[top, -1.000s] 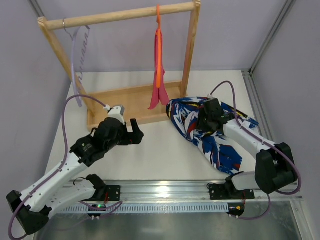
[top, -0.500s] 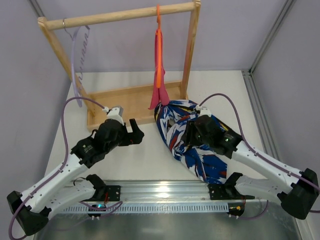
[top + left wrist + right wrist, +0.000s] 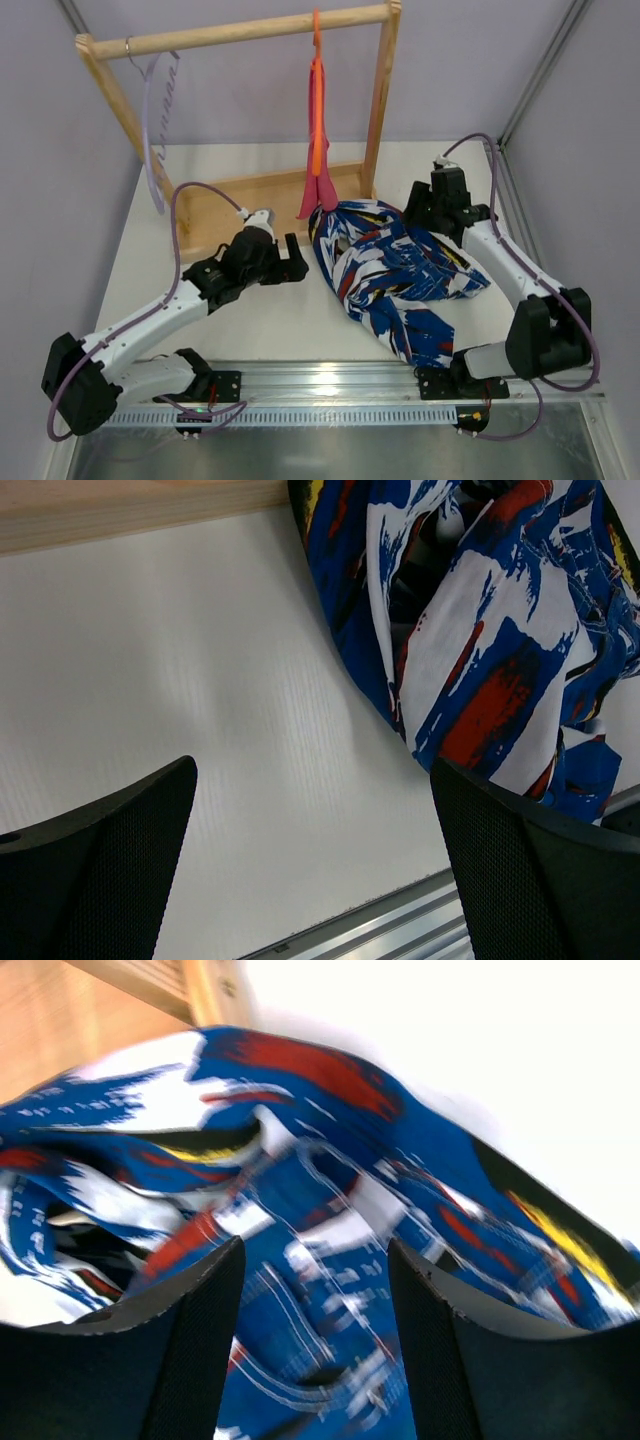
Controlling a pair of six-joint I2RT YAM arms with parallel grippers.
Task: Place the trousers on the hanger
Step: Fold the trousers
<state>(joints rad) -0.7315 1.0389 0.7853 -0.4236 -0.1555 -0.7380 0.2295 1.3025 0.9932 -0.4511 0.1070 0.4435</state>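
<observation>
Lying in a soft heap on the white tabletop (image 3: 260, 320), the floppy trousers (image 3: 395, 285) with blue, white, red and black paint strokes are not hung up yet. The thin pale lilac plastic hanger (image 3: 152, 130) hangs on the wooden rack (image 3: 240, 35), well apart from them, ready to be used. The left hand (image 3: 297, 262) waits beside the heap, fingers spread wide and empty. The right hand (image 3: 418, 208) sits at the far edge, fingers apart, pinching nothing, likely ready to grab.
</observation>
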